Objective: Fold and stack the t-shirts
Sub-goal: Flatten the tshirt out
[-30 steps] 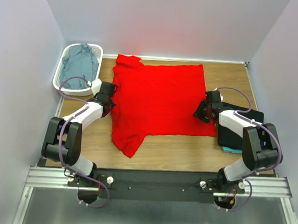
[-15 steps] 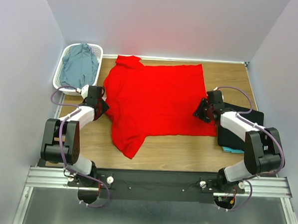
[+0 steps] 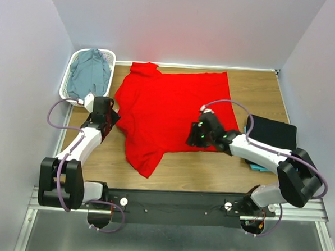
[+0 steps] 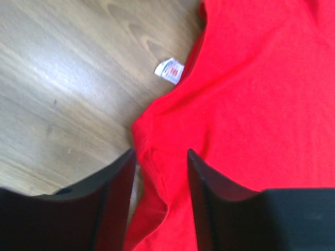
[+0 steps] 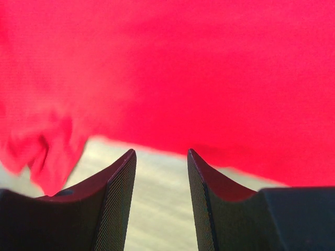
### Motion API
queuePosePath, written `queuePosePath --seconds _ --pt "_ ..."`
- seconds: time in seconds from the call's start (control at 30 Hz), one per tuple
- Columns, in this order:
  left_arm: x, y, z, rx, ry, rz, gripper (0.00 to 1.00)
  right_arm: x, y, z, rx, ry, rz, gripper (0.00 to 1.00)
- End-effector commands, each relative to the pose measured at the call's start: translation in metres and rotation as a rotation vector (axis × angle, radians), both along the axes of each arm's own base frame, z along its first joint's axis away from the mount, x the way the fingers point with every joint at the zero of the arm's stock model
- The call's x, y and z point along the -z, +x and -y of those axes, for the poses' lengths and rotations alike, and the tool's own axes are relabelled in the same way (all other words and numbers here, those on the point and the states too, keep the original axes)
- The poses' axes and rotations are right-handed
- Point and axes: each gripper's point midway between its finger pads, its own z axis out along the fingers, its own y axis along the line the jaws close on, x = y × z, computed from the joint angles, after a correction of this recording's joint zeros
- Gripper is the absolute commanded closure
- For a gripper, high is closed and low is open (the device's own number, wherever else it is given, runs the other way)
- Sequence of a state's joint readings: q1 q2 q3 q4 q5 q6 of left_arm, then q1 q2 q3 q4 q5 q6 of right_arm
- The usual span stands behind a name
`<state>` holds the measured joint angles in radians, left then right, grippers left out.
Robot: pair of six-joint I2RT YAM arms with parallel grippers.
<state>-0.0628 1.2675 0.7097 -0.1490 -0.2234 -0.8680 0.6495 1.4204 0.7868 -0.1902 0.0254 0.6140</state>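
The desk (image 3: 210,167) carries the red t-shirt (image 3: 168,111), spread flat and not yet folded, with one sleeve trailing toward the arms. To its right a black t-shirt (image 3: 271,134) lies folded on a teal t-shirt (image 3: 259,167), so two look done and stacked. Left of the red one and further back, the grey-blue t-shirt (image 3: 89,71) sits crumpled in the basket (image 3: 67,85). I judge the job about half done.

The left pincer (image 3: 109,119) is at the red shirt's left edge, jaws apart, gripping nothing. The right pincer (image 3: 196,135) hangs over its near hem, jaws apart and empty.

Only the top view shows the stack and the basket. Only the left wrist view shows a small white label (image 4: 169,70) poking out from the red shirt's edge.
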Motion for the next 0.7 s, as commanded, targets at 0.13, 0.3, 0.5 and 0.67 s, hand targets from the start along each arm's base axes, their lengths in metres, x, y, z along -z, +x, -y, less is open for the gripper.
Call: queuePosePath --seconds 0.13,0.3,0.5,0.67 --pt "0.037 -0.008 0.000 -0.029 0.026 -0.092 0.59 -0.017 -0.050 -0.100 -0.218 -0.052 0.073 0.49" --pt "0.056 0.000 -0.006 -0.050 0.063 -0.153 0.65 -0.002 -0.098 -0.161 -0.404 -0.114 0.091 0.49" --pt "0.070 0.005 -0.012 -0.066 0.100 -0.201 0.78 0.016 -0.135 -0.203 -0.554 -0.197 0.118 0.49" --pt "0.071 0.006 -0.014 -0.069 0.105 -0.200 0.82 0.040 -0.145 -0.209 -0.588 -0.276 0.108 0.49"
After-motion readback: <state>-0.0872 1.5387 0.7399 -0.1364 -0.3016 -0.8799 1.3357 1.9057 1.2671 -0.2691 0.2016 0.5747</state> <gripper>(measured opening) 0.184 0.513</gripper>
